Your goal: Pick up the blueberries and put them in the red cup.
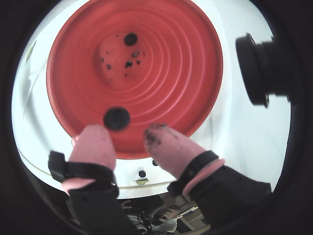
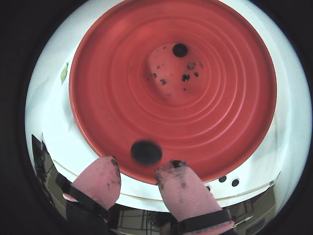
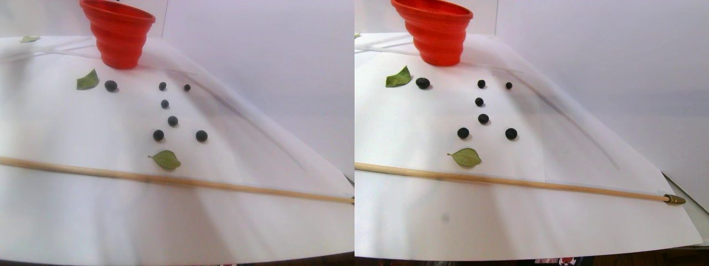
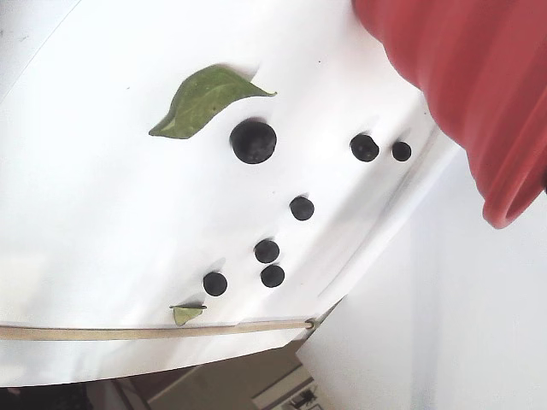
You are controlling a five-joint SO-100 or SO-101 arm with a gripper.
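Both wrist views look straight down into the red cup (image 1: 186, 63) (image 2: 230, 88). One blueberry (image 1: 130, 39) (image 2: 180, 49) lies on its speckled floor. A second, blurred blueberry (image 1: 116, 118) (image 2: 145, 152) shows against the cup's near inner wall, just beyond the fingertips and touching neither. My gripper (image 1: 126, 137) (image 2: 138, 169) hangs over the cup's near rim, open, with nothing between its stained pink fingertips (image 1: 95, 142). Several more blueberries lie on the white sheet, the biggest (image 3: 111, 86) (image 4: 253, 141) near the cup (image 3: 118, 33) (image 4: 461, 77). The stereo pair and fixed views do not show the gripper.
Green leaves (image 3: 87, 81) (image 3: 166, 160) (image 4: 205, 98) lie among the berries. A thin wooden stick (image 3: 166, 180) (image 4: 128, 331) crosses the white sheet (image 3: 55, 122) in front of them. A black round camera body (image 1: 259, 68) juts in at the right of a wrist view.
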